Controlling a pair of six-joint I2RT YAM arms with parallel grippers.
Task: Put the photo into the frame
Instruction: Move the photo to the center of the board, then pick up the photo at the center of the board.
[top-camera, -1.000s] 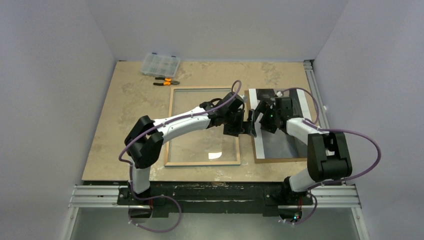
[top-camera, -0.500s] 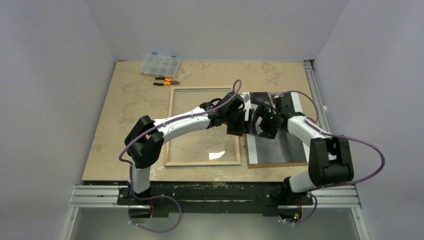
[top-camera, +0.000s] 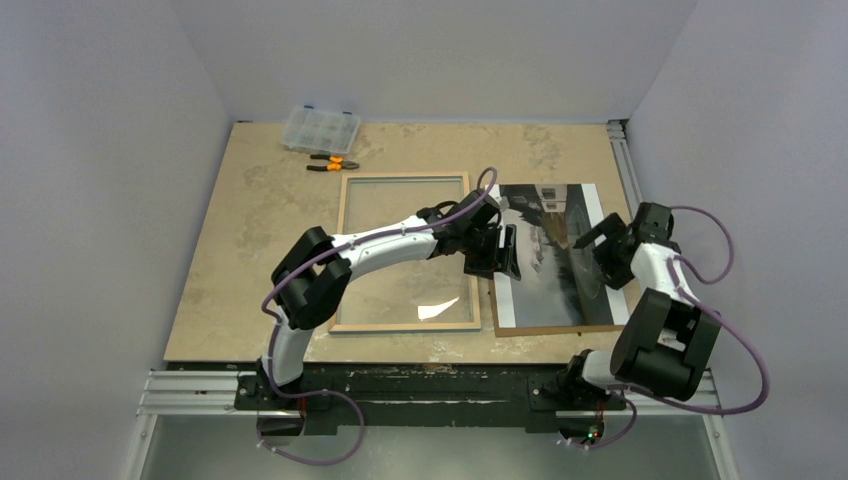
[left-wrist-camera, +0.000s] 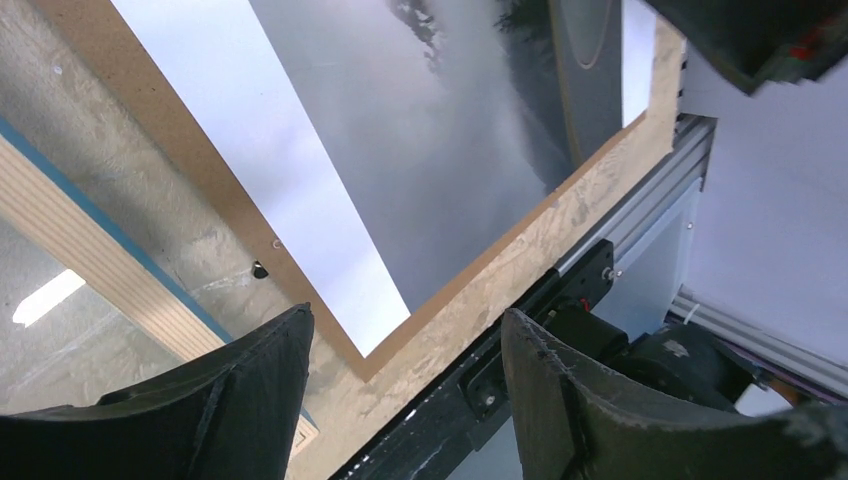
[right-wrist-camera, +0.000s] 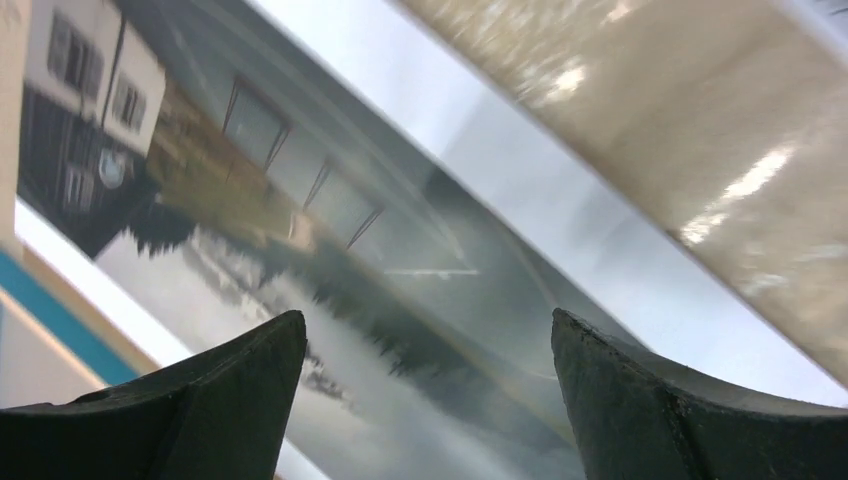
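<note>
Two robot arms flank the photo (top-camera: 550, 270), a misty grey landscape lying face up on a brown backing board (left-wrist-camera: 230, 190) along the right edge of the table (top-camera: 260, 220). The left gripper (top-camera: 495, 250) hovers over the print's left border, just beside the frame (top-camera: 405, 177); its fingers are spread, with nothing between them. The right gripper (top-camera: 592, 238) hangs above the print's right border, likewise spread and empty. The frame rests flat at the table's centre, pale wood back uppermost and a sliver of blue showing underneath, apparently so the print can be loaded from behind. The arms' places at opposite borders suggest a two-sided lift. The glossy sheet lies flat on the board, so catching an edge looks the hard part. A clear parts box (top-camera: 321, 127) and orange-handled pliers (top-camera: 333, 162) sit near the far left corner.
</note>
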